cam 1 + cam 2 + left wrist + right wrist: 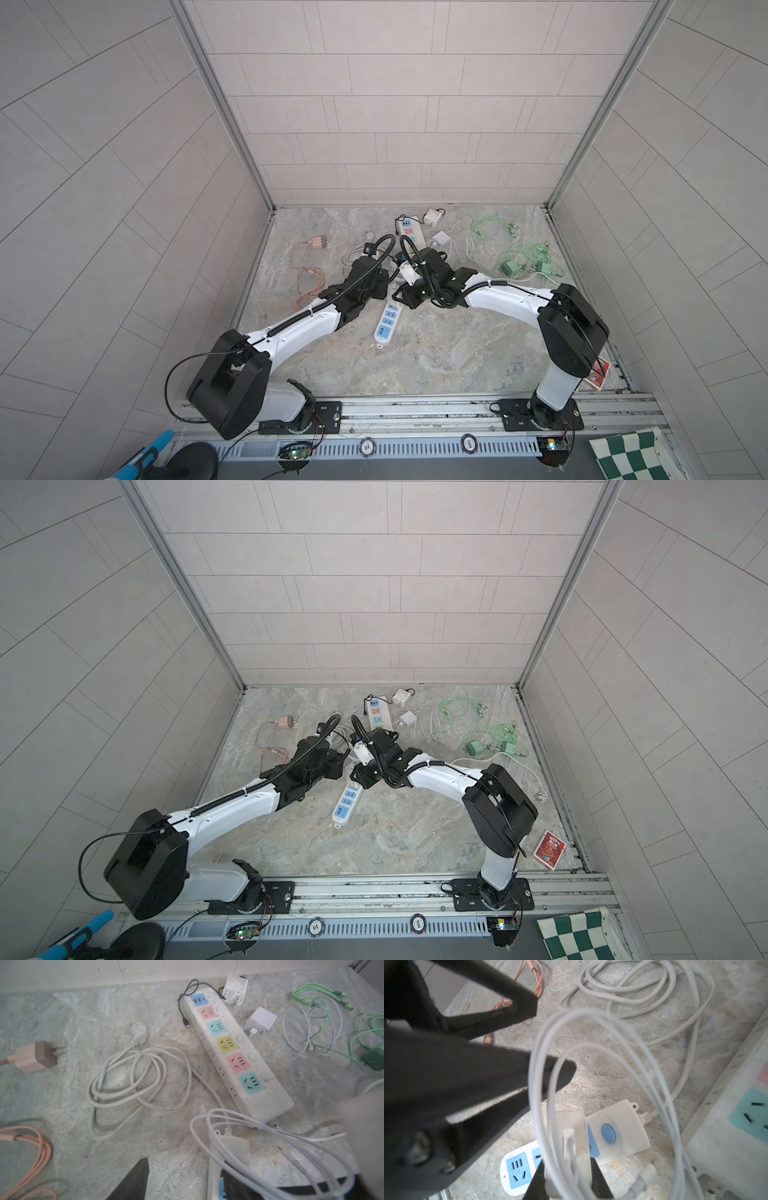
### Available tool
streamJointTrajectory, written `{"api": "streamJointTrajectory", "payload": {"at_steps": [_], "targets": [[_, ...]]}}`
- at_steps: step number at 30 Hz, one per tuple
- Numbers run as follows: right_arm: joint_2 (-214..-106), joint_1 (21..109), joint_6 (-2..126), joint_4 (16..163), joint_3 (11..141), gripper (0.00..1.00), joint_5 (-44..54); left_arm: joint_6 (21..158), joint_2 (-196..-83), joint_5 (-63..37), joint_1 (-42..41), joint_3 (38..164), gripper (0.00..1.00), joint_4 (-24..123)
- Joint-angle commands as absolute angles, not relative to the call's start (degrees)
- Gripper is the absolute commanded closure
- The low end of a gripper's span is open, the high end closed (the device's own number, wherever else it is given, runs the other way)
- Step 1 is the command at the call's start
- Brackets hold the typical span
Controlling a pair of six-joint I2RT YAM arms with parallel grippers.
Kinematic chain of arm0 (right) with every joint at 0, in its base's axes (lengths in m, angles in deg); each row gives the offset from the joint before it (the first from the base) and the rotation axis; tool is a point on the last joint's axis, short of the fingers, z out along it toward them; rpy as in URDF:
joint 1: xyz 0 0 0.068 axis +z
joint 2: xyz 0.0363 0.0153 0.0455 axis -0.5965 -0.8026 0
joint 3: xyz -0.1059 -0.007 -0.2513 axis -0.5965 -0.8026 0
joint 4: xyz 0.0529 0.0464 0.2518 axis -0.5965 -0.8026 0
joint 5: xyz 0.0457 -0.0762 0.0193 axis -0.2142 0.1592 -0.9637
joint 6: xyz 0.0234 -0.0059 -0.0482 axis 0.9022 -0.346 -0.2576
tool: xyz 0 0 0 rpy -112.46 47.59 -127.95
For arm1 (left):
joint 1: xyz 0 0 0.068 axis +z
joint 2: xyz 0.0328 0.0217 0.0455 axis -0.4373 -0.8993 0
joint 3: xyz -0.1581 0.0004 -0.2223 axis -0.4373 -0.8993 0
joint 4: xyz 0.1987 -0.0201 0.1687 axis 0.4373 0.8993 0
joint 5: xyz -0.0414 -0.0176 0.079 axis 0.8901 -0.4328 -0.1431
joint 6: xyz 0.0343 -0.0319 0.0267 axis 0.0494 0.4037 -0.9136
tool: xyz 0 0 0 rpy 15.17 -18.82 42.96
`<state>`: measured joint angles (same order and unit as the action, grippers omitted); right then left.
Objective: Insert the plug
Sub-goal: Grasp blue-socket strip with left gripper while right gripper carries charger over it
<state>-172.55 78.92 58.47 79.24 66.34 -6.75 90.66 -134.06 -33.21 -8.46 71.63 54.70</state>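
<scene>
A white plug [569, 1147] with loops of thin white cable [591, 1047] is held in my right gripper [568, 1178], which is shut on it. It hangs just over the small white power strip with blue sockets [517, 1169], near the strip's blue button [608, 1133]. In both top views the plug [409, 272] [360, 752] sits above the far end of the strip [386, 324] [345, 804]. My left gripper [185, 1184] is open; one of its fingers [234, 1186] lies over the strip [214, 1167], the other is over bare floor. The plug's prongs are hidden.
A long strip with coloured sockets [234, 1053] lies behind. A coiled grey cord [135, 1084], a pink charger [35, 1057] and an orange cable [31, 1157] lie on the left. White chargers [259, 1020] and green cables [324, 1001] are on the right. A red card box [549, 850] sits by the right arm's base.
</scene>
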Motion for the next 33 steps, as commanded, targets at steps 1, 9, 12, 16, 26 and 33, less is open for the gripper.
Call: {"api": "streamJointTrajectory", "payload": {"at_steps": [1,9,12,16,26,33], "targets": [[-172.3,80.1,58.1,81.6,67.0,0.95,-6.4,93.2,-130.6,-34.5,-8.1,69.0,0.33,56.5],[-172.8,80.7,56.5,83.3,66.0,0.95,-7.2,95.8,-128.1,-34.3,-7.7,66.0,0.31,58.0],[-172.2,80.8,55.9,83.4,65.5,0.96,-7.5,96.3,-127.9,-33.9,-7.6,65.8,0.31,58.6],[-170.8,81.2,55.2,85.5,63.1,0.95,-8.4,96.8,-127.5,-32.8,-7.6,64.8,0.3,58.0],[-170.3,81.4,54.7,85.6,62.4,0.96,-7.3,97.7,-123.3,-32.4,-7.6,63.7,0.3,59.8],[-171.0,81.5,54.3,86.0,63.4,0.96,-5.9,98.2,-119.3,-34.3,-7.6,62.1,0.27,61.3]]}}
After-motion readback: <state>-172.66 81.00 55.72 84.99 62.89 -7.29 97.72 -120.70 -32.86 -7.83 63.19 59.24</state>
